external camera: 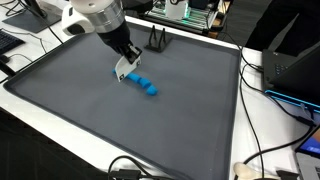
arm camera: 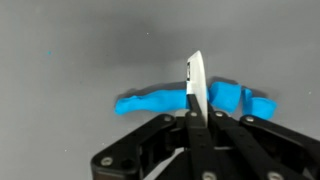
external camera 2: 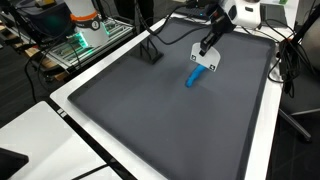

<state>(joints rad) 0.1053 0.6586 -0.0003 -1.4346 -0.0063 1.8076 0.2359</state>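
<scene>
My gripper [external camera: 125, 67] hangs over a dark grey mat [external camera: 90, 110] in both exterior views. It is shut on a thin white flat piece [arm camera: 195, 78], held on edge between the fingertips [arm camera: 196, 116]. The piece also shows in the exterior views [external camera: 122, 76] [external camera 2: 206, 63]. A lumpy bright blue object [external camera: 146, 86] lies on the mat just below and beside the gripper [external camera 2: 207, 47]. In the wrist view the blue object [arm camera: 148, 103] stretches across behind the white piece. Whether the white piece touches it I cannot tell.
A small black stand [external camera: 157, 41] [external camera 2: 150, 52] sits at the mat's far edge. The mat lies on a white table [external camera: 255, 110] with cables at its edges. A rack of green-lit electronics [external camera 2: 84, 36] and a dark screen [external camera: 297, 68] stand beyond the table.
</scene>
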